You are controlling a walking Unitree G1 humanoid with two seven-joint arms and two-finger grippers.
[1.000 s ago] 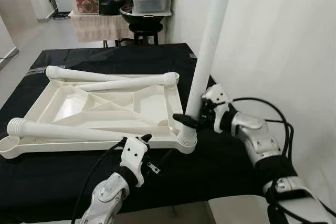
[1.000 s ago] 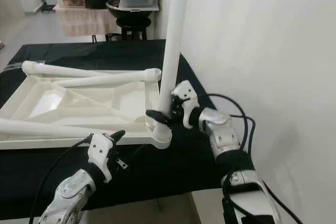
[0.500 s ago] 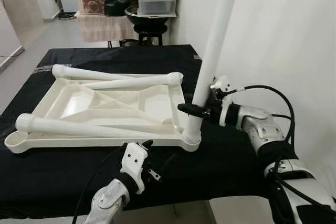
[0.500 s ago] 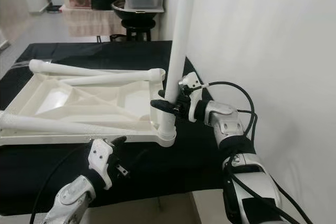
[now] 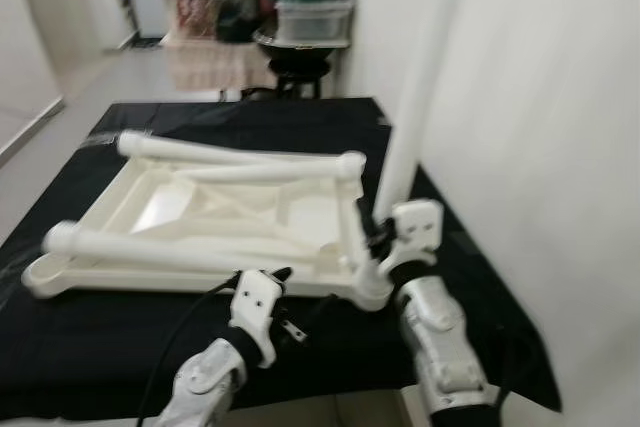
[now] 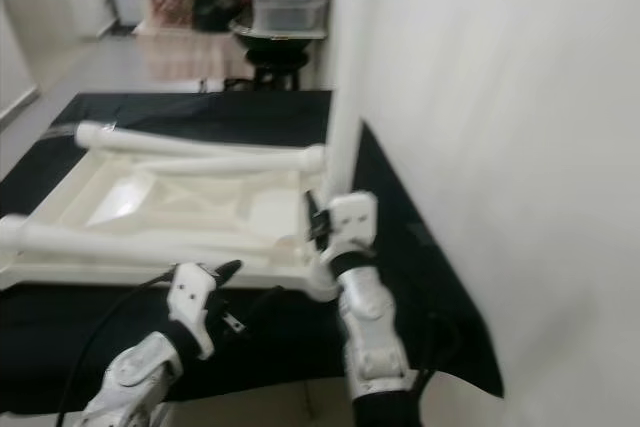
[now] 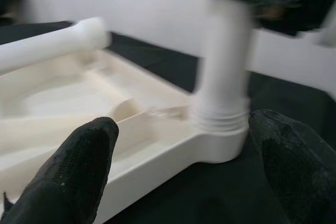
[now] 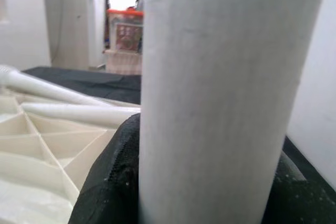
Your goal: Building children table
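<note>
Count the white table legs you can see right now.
4. One upright leg stands in the tabletop's near right corner, gripped by the right pincer. Far leg, middle leg and near leg lie loose across it.

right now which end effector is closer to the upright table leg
Right. The right end effector is clamped around the upright table leg just above its socket. The left end effector hovers open in front of the upturned tabletop, apart from the leg.
</note>
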